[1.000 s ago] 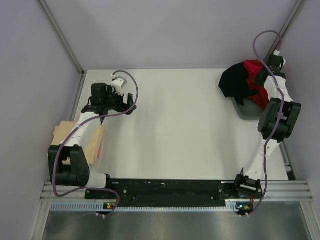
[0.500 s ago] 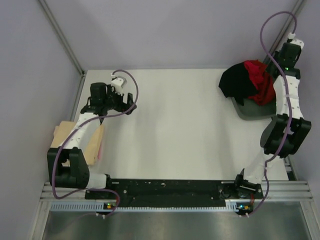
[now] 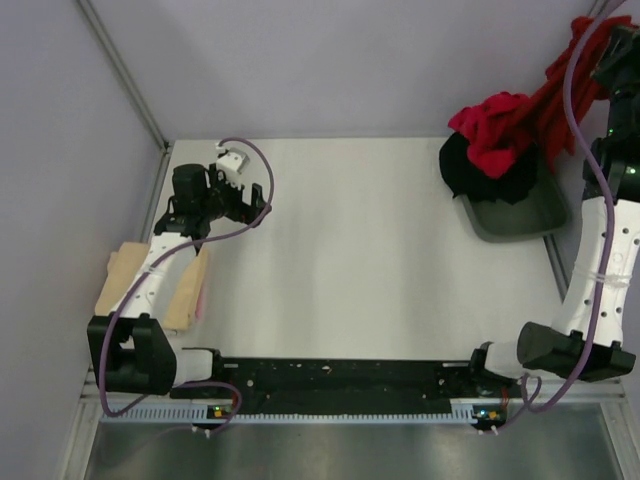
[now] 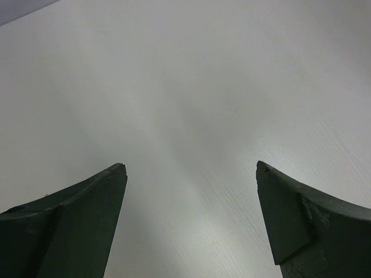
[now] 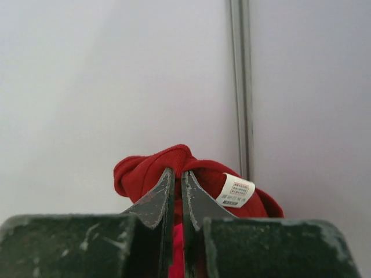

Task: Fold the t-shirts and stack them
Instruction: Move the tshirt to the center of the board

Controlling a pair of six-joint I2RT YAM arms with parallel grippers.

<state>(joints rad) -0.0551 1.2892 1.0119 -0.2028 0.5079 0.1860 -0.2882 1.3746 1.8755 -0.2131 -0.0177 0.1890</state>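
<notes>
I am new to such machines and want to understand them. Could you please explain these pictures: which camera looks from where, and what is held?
These are two robot arms bolted at the near edge of a white table. The wide picture looks down from above and behind them; the other two come from cameras on the wrists. The left gripper is open over the table and holds nothing. The right gripper is shut on a dark red t-shirt, held high at the back right; a white label shows on it. Below, a black t-shirt lies partly in a grey-green tray. A beige t-shirt, apparently folded, lies at the left edge.
</notes>
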